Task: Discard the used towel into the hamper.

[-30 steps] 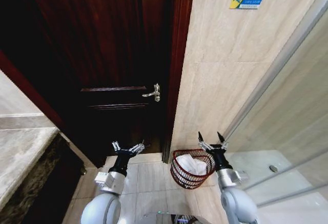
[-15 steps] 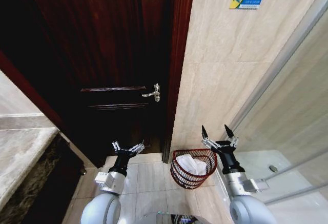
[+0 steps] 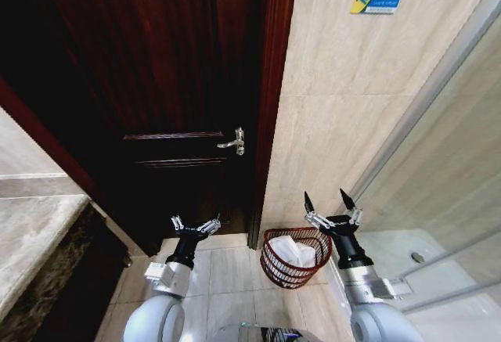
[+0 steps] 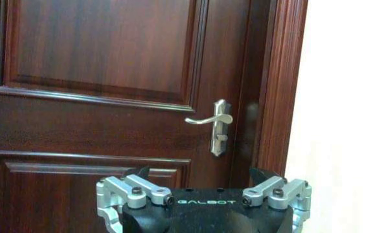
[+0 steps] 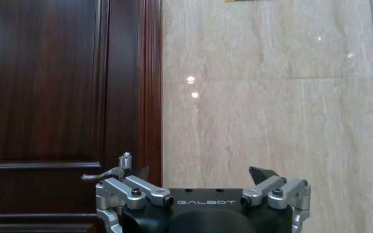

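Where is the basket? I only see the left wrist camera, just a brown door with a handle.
Observer: The basket stands on the floor by the tiled wall, right of the door.
Operator: Is the towel in it?
Observer: Yes, a white towel lies inside.
Operator: Where's the other claw?
Observer: The right gripper is open, raised beside the basket's rim, holding nothing.

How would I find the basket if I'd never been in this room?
Find the tall dark wooden door, then look down at the tiled floor by the beige wall on its right. The hamper stands there: a small round reddish-brown wire basket with a white towel inside, beside the open right claw.
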You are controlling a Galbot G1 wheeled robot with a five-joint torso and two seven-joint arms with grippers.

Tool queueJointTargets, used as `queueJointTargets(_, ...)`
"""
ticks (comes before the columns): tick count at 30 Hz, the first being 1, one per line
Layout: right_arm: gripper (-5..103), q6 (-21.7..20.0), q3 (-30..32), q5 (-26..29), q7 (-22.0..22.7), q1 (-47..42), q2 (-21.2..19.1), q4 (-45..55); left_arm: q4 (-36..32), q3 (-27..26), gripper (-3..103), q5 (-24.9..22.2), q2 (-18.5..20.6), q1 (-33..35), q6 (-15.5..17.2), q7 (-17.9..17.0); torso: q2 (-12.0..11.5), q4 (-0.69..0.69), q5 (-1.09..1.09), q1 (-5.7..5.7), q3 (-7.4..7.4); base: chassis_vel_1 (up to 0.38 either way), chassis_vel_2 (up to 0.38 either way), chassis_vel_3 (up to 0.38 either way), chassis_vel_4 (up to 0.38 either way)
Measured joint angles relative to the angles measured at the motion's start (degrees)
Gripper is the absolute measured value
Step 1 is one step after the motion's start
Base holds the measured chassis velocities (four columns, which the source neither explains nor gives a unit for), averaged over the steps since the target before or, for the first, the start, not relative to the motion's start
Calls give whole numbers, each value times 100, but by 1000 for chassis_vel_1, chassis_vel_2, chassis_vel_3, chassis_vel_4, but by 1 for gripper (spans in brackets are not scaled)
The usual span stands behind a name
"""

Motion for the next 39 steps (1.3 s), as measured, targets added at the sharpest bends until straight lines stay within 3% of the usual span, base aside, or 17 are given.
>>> queueJointTargets(14, 100, 52, 82, 108, -339, 11, 61, -109, 0, 0, 100, 0, 0, 0, 0, 0, 0, 0, 0, 0, 0, 0, 0, 0, 0)
queueJointTargets(24, 100, 665, 29, 376, -400, 5, 131, -283, 0, 0, 100, 0, 0, 0, 0, 0, 0, 0, 0, 0, 0, 0, 0, 0, 0)
queueJointTargets(39, 100, 924, 39, 289, -469, -98, 179, -122, 0, 0, 100, 0, 0, 0, 0, 0, 0, 0, 0, 0, 0, 0, 0, 0, 0)
